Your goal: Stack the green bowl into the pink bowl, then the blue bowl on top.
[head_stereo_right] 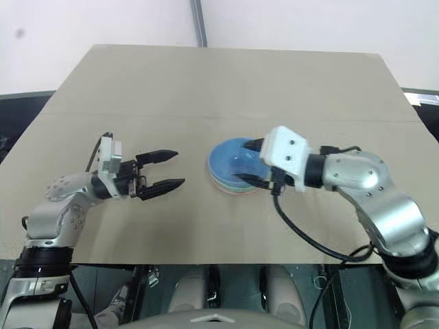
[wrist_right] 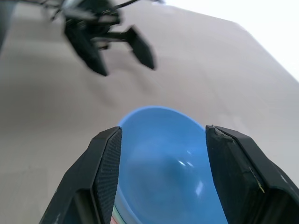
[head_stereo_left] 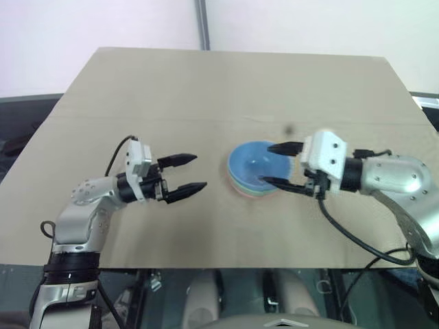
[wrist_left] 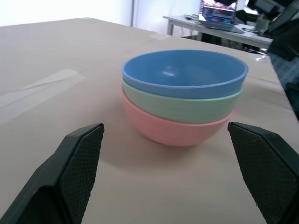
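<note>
Right end effector (head_stereo_left: 278,164) above blue bowl (head_stereo_left: 252,162)

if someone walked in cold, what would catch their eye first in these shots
The stack of three bowls near the middle of the tan table: the blue bowl sits in the green bowl, which sits in the pink bowl. The right gripper is at the stack's right side, its fingers apart over the blue bowl's opening. The left gripper is wide open over bare table to the left of the stack.
</note>
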You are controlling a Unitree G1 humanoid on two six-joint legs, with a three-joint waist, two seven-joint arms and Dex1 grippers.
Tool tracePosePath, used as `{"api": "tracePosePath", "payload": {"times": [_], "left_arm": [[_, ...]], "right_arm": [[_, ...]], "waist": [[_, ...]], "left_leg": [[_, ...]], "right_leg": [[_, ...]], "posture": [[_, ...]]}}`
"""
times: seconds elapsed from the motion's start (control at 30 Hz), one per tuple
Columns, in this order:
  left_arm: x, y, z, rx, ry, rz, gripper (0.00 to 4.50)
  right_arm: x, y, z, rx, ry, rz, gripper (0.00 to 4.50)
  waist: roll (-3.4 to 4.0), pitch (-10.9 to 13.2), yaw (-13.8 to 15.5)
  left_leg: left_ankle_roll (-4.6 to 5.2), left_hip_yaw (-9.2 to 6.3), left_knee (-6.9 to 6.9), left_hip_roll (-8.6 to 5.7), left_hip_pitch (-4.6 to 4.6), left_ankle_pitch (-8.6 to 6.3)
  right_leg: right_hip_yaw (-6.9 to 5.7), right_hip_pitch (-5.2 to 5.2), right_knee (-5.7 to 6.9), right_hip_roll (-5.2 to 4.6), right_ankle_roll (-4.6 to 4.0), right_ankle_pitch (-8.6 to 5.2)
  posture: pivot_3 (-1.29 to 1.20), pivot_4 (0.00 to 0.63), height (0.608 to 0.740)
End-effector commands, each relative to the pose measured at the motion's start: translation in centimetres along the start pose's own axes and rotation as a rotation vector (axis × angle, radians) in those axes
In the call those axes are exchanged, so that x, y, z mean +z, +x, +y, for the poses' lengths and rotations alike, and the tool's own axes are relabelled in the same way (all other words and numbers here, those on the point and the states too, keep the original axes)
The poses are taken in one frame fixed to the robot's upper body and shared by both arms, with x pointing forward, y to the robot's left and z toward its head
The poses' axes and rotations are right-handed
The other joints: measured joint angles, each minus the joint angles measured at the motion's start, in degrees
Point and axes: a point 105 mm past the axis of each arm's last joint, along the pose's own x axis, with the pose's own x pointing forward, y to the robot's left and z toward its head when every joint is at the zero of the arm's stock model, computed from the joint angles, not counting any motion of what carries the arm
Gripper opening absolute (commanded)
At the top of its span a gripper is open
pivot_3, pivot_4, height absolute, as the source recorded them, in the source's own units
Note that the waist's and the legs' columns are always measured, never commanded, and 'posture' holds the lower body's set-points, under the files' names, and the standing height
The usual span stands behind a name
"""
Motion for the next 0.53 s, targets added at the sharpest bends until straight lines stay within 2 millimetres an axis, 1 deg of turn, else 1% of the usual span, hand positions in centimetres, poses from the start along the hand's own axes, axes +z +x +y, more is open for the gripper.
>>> {"api": "tracePosePath", "payload": {"times": [0.03, 0.1, 0.13, 0.17, 0.23, 0.33, 0.37, 0.4, 0.53], "left_arm": [[1.0, -1.5, -0.4, 0.025, 0.079, 0.024, 4.5], [1.2, -2.5, -0.7, 0.026, 0.069, 0.041, 4.5], [1.3, -2.9, -1.0, 0.021, 0.063, 0.047, 4.5], [1.4, -3.2, -1.2, 0.015, 0.059, 0.057, 4.5], [1.5, -3.7, -1.6, 0.013, 0.059, 0.07, 4.5], [1.4, -4.4, -1.9, 0.02, 0.057, 0.091, 4.5], [1.4, -4.5, -2.1, 0.011, 0.048, 0.097, 4.5], [1.3, -4.7, -2.3, 0.003, 0.037, 0.101, 4.5], [1.4, -5.0, -2.5, -0.022, 0.033, 0.123, 4.5]], "right_arm": [[-2.6, -4.2, 0.0, -0.069, 0.085, 0.135, 3.38], [-4.7, -7.0, -0.6, -0.188, 0.149, 0.188, 3.93], [-5.5, -8.2, -0.6, -0.229, 0.154, 0.223, 4.24], [-5.9, -9.0, -0.7, -0.263, 0.136, 0.25, 4.46], [-6.2, -10.2, -0.5, -0.299, 0.136, 0.268, 4.46], [-6.2, -11.4, 0.4, -0.263, 0.169, 0.284, 4.46], [-6.1, -11.6, 0.5, -0.255, 0.18, 0.279, 4.46], [-6.0, -11.8, 0.5, -0.254, 0.186, 0.273, 4.46], [-6.0, -12.3, 0.2, -0.258, 0.172, 0.275, 4.46]], "waist": [[0.0, 0.0, 0.29], [0.0, 0.0, 0.42], [0.0, -0.01, 0.53], [-0.02, -0.02, 0.65], [0.07, -0.01, 0.44], [0.08, -0.02, 0.18], [0.07, -0.01, 0.09], [0.07, -0.02, -0.01], [0.07, -0.02, -0.25]], "left_leg": [[0.01, -0.03, 0.0, -0.01, 0.01, -0.01], [0.11, -0.05, -0.01, -0.02, 0.03, -0.07], [0.14, -0.05, -0.01, -0.02, 0.03, -0.08], [0.14, -0.11, -0.01, -0.02, 0.03, -0.08], [0.14, -0.2, -0.02, 0.0, 0.18, -0.09], [0.14, -0.22, 0.01, -0.01, 0.39, -0.08], [0.14, -0.22, 0.0, 0.0, 0.64, -0.09], [0.13, -0.25, -0.06, 0.0, 0.92, -0.1], [0.13, -0.39, -0.08, 0.0, 0.99, -0.1]], "right_leg": [[-0.02, 0.03, -0.06, -0.02, 0.0, 0.0], [-0.03, 0.05, -0.08, -0.04, 0.0, 0.0], [-0.04, 0.05, -0.07, -0.03, 0.0, 0.0], [-0.08, 0.06, -0.06, -0.03, 0.0, -0.01], [-0.14, 0.21, -0.09, -0.02, 0.0, -0.02], [-0.13, 0.39, -0.06, -0.03, 0.0, -0.04], [-0.11, 0.61, -0.06, -0.04, -0.09, -0.16], [-0.1, 0.84, -0.09, -0.07, 0.02, -0.25], [-0.07, 0.89, -0.09, -0.09, 0.0, -0.25]], "posture": [[0.0, 0.15, 0.74], [0.0, 0.15, 0.74], [0.0, 0.15, 0.74], [0.0, 0.15, 0.74], [0.0, 0.15, 0.74], [0.0, 0.15, 0.74], [0.0, 0.15, 0.74], [0.0, 0.15, 0.74], [0.0, 0.15, 0.74]]}}
